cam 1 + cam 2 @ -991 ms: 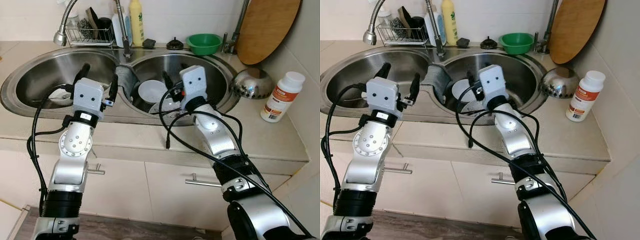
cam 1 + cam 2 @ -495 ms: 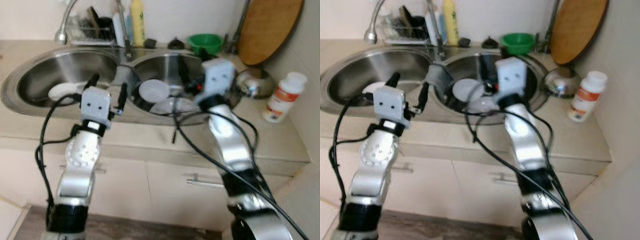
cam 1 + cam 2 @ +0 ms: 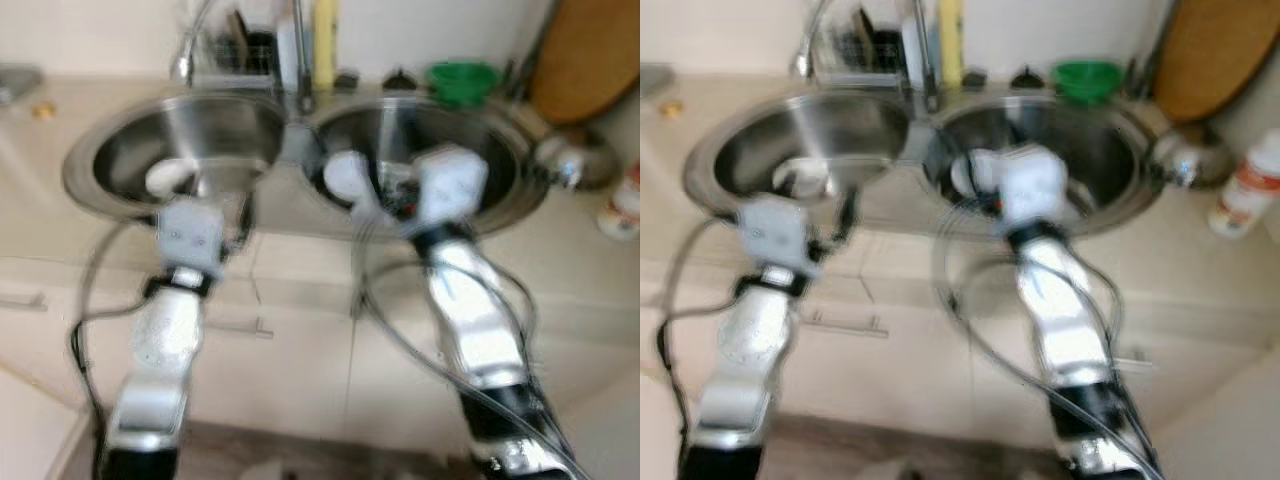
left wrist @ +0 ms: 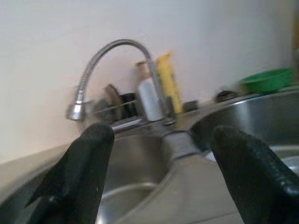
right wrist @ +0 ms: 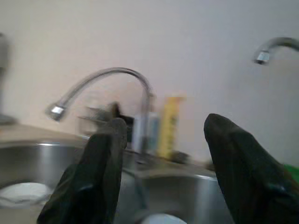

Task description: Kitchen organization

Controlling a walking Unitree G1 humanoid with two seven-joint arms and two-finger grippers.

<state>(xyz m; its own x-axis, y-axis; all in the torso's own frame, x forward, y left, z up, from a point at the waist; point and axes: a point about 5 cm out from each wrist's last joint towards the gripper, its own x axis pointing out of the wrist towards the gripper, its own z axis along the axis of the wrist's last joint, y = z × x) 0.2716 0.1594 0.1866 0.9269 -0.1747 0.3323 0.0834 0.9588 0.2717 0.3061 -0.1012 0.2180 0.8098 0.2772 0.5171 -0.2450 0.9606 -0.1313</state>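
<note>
The picture is blurred by motion. A double steel sink (image 3: pixel 290 215) lies ahead. A white dish (image 3: pixel 170 178) sits in its left basin and a white plate (image 3: pixel 345 175) in its right basin. My left gripper (image 4: pixel 161 133) is held at the sink's front edge before the left basin, open and holding nothing. My right gripper (image 5: pixel 166 123) is raised at the front of the right basin, also open and holding nothing. Both wrist views look over the sink toward the curved faucet (image 4: pixel 112 51).
Behind the sink stand a wire rack (image 3: pixel 235 55), a yellow bottle (image 3: pixel 323 40) and a green bowl (image 3: pixel 462 80). A wooden board (image 3: pixel 590 60), a steel bowl (image 3: pixel 575 165) and a white bottle (image 3: pixel 625 205) are on the right. Cabinet doors lie below the counter.
The whole view has shifted and blurred, so the camera has moved. My right gripper rose a little higher above the right basin. Both grippers stay open.
</note>
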